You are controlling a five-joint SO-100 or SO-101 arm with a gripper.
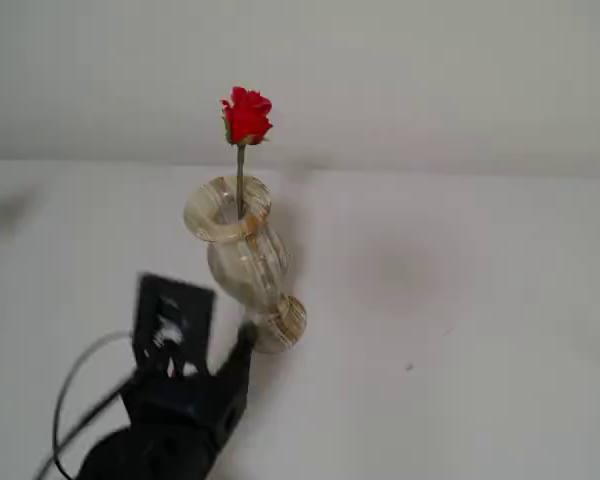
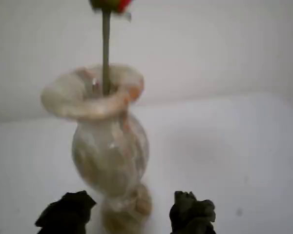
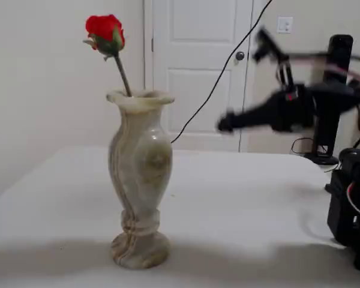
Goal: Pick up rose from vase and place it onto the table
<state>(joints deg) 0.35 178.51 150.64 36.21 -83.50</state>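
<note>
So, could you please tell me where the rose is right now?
The rose stands in the vase, its bud above the rim, left of centre in both fixed views; the gripper is apart, below it in the high view and to its right in the side view.

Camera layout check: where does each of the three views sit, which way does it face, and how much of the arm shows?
A fixed view: high, looking down at the vase and rose; gripper enters from below.
Wrist view: on the arm, low, facing the vase; two fingertips at the bottom.
A fixed view: table-height from the side, door behind; blurred gripper at right.
All three share vase and rose.
</note>
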